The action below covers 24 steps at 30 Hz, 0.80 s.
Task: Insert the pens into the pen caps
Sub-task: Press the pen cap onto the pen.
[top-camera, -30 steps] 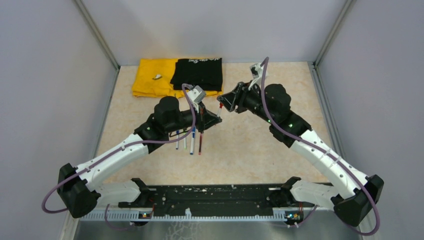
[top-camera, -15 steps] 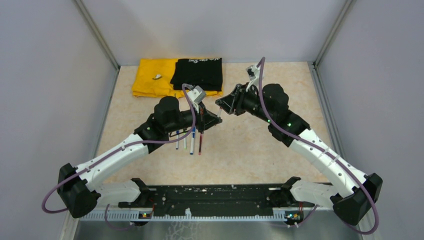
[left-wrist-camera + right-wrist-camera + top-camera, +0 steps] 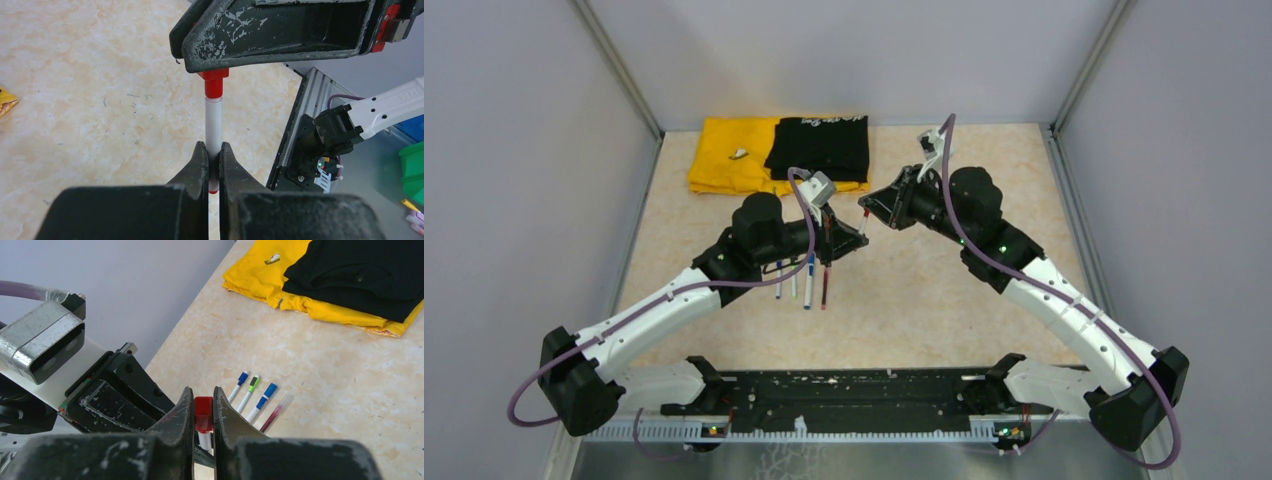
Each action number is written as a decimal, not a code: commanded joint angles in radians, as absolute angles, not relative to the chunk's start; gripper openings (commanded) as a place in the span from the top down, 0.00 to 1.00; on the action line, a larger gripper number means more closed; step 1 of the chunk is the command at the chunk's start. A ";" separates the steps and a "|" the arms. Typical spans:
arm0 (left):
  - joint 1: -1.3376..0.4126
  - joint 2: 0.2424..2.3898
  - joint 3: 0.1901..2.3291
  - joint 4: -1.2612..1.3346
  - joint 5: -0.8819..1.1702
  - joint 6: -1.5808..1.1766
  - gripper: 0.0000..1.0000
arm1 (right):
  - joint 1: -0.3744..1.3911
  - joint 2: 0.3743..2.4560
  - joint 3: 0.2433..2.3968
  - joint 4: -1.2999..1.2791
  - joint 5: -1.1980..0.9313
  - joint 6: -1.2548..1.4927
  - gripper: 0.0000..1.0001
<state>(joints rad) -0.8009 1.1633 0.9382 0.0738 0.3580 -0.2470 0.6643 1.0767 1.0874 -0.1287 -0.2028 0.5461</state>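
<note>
Beige speckled tabletop (image 3: 924,300) spans the grey-walled cell. Above its middle the left gripper (image 3: 213,150) is clamped on a slim white-barrelled marker pen (image 3: 214,120), whose short red plastic cap (image 3: 202,412), at its 12 o'clock end in the left wrist view, is pinched by the right gripper (image 3: 202,402). On the table four more pens (image 3: 801,282) lie at 7 o'clock from the left gripper, seen from overhead.

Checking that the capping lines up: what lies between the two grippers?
The left wrist view shows a white pen spanning the gap. The left gripper grips its barrel, and its upper end meets the red cap held in the right gripper.
</note>
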 commanded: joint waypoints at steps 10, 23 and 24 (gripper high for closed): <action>-0.799 1.167 0.996 0.185 0.340 -0.284 1.00 | 0.662 1.022 0.919 -0.020 -0.299 0.518 1.00; -0.801 1.187 1.074 0.282 0.350 -0.322 1.00 | 0.764 0.916 0.741 -0.116 -0.200 0.474 1.00; -0.800 1.190 1.080 0.281 0.351 -0.321 1.00 | 0.769 0.908 0.729 -0.126 -0.195 0.481 1.00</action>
